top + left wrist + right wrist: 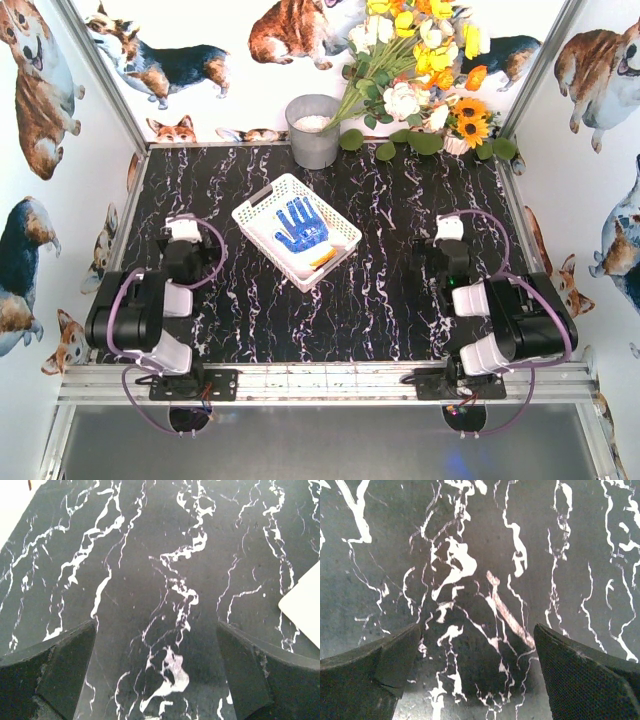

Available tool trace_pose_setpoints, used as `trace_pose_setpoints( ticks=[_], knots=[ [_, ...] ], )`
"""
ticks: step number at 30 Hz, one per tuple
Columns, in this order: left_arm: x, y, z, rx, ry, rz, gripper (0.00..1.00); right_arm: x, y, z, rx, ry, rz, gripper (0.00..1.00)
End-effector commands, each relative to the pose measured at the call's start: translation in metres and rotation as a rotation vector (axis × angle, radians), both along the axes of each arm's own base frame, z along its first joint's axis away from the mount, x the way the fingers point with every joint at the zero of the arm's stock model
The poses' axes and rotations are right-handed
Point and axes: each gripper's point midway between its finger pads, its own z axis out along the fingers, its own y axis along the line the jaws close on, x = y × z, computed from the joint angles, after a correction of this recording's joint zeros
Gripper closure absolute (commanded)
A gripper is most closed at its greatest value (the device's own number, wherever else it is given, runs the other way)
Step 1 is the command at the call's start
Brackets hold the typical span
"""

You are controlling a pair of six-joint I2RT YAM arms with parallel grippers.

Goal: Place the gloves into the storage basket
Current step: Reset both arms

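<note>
The white lattice storage basket [258, 198] sits askew at the middle of the black marble table. Inside it the gloves lie stacked: a blue-dotted glove [300, 227] is on top, and an orange bit of another glove [322, 260] peeks out at its near end. My left gripper [182, 231] rests folded back left of the basket, open and empty [156, 630], over bare marble. A white corner of the basket [302, 611] shows at the right edge of the left wrist view. My right gripper [450, 228] rests right of the basket, open with nothing between its fingers [477, 630].
A grey round metal bucket [313, 130] stands at the back behind the basket. A bunch of artificial flowers [420, 70] fills the back right corner. Corgi-print walls close in three sides, and a metal rail [320, 380] runs along the near edge.
</note>
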Motion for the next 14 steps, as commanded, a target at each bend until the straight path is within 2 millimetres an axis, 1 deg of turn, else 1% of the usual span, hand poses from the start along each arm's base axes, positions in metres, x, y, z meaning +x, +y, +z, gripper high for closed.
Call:
trace_pose_setpoints(
  ticks=[1, 3, 6, 14],
  knots=[
    [0.0266, -0.0092, 0.0289, 0.086, -0.078, -0.035, 0.0, 0.0362, 0.001, 0.0504, 0.031, -0.165, 0.033, 0.0],
    [0.025, -0.0101, 0.0291, 0.086, -0.074, -0.025, 0.01, 0.0365, -0.0018, 0.0545, 0.028, -0.219, 0.026, 0.0],
    [0.0247, -0.0101, 0.0295, 0.086, -0.078, -0.024, 0.01, 0.0356, -0.0001, 0.0517, 0.031, -0.178, 0.033, 0.0],
    [0.0251, -0.01, 0.0301, 0.086, -0.084, -0.025, 0.01, 0.0376, -0.0003, 0.0513, 0.048, -0.19, 0.042, 0.0]
  ],
)
